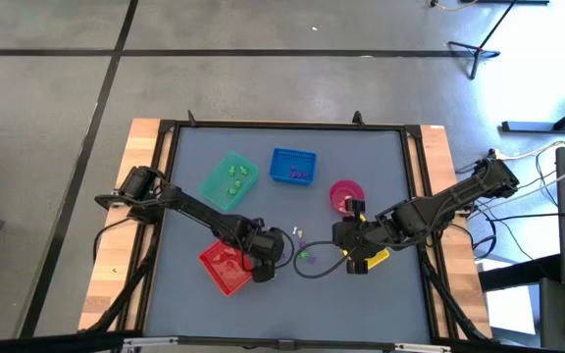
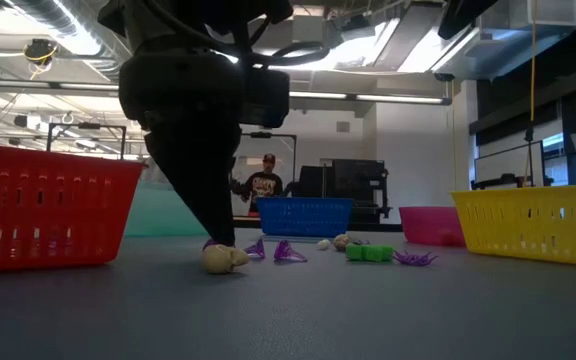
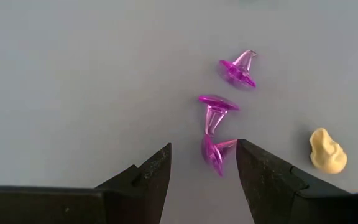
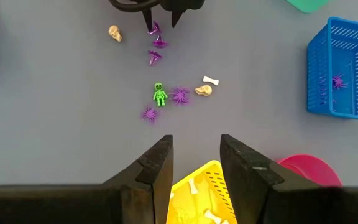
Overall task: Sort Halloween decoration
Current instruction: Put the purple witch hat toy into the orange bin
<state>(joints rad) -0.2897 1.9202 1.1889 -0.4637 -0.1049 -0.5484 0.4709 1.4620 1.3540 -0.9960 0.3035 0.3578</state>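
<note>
Fingers of the left gripper [image 3: 202, 163] stand wide around a purple witch hat [image 3: 214, 154], so close gently, keeping it centred between them.

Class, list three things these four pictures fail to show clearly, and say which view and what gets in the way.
1. Red tray contents: high view, left gripper covers part; low view, its wall hides them.
2. Trinkets on the table: high view, too small to identify.
3. Pink bowl: right wrist view, cut off by the gripper finger.

No text, label, brand or number can be read on anything here.
</note>
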